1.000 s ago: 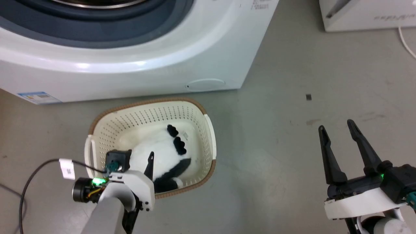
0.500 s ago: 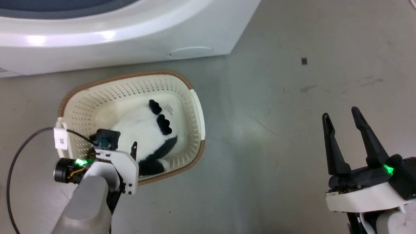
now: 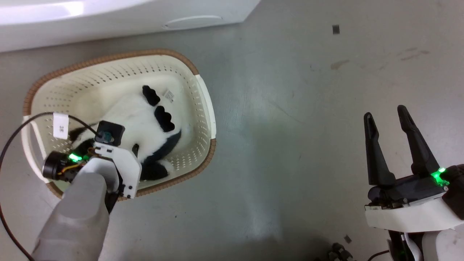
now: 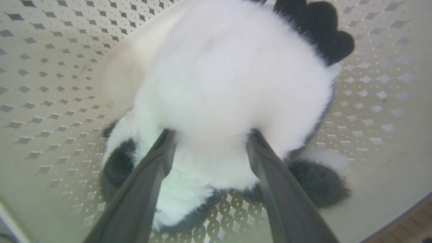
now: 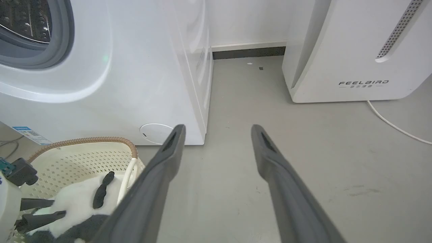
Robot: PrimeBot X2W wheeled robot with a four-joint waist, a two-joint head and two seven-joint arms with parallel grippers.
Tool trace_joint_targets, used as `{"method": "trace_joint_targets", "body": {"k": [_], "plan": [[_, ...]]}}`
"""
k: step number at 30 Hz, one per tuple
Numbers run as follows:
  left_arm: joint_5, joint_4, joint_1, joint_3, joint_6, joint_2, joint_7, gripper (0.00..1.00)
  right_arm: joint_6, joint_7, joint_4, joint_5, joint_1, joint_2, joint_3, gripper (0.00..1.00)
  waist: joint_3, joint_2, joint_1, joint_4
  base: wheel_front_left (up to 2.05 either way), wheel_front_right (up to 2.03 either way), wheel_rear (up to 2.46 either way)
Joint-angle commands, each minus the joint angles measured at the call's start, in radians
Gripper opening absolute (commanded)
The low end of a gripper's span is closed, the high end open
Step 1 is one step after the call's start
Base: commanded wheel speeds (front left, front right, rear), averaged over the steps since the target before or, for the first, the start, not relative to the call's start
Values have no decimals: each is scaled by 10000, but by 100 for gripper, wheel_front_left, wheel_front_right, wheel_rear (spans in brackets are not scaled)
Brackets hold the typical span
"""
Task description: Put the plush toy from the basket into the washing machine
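My left gripper (image 4: 210, 133), fingers apart, straddles the fluffy black-and-white panda plush toy (image 4: 229, 67) lying inside the oval cream perforated plastic basket (image 3: 119, 59); grasp, lift and loading all remain. The large white front-loading washing machine (image 5: 135, 67) waits just beyond the basket; my right gripper (image 3: 385, 112) hangs spread, well clear.

floor (image 3: 297, 127): grey | on it: basket (image 3: 116, 74), washing machine (image 3: 127, 25), white appliance (image 5: 337, 50)

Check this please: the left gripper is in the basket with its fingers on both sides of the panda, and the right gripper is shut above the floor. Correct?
No: the right gripper is open, not shut; the head view shows its fingers spread above the floor. The left gripper does straddle the panda in the basket.
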Motion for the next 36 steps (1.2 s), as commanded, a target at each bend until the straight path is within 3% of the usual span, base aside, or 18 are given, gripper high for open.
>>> {"method": "trace_joint_targets", "body": {"k": [1,8,10,20,36], "plan": [[56,312,-349,-149,-64,152,58,100,-8,-99,-100,92,-211,0,44,100,294,0,-2,-127,0,0,0],[-1,1040,-1041,-548,-195,395,-24,100,-9,-245,-180,267,-333,-1,165,100,954,0,-2,-337,0,0,0],[-68,1248,-1180,-649,-279,409,-61,0,-9,-286,-178,312,-375,-1,198,100,1085,0,-2,-393,0,0,0],[-510,2177,-1412,-993,-510,325,-681,0,-9,-473,-132,413,-501,-1,213,100,1086,0,-2,-477,0,0,0],[-1302,1818,109,-860,-590,-619,-2372,0,-9,-473,494,-176,-27,-1,18,100,-1732,0,-2,262,0,0,0]]}}
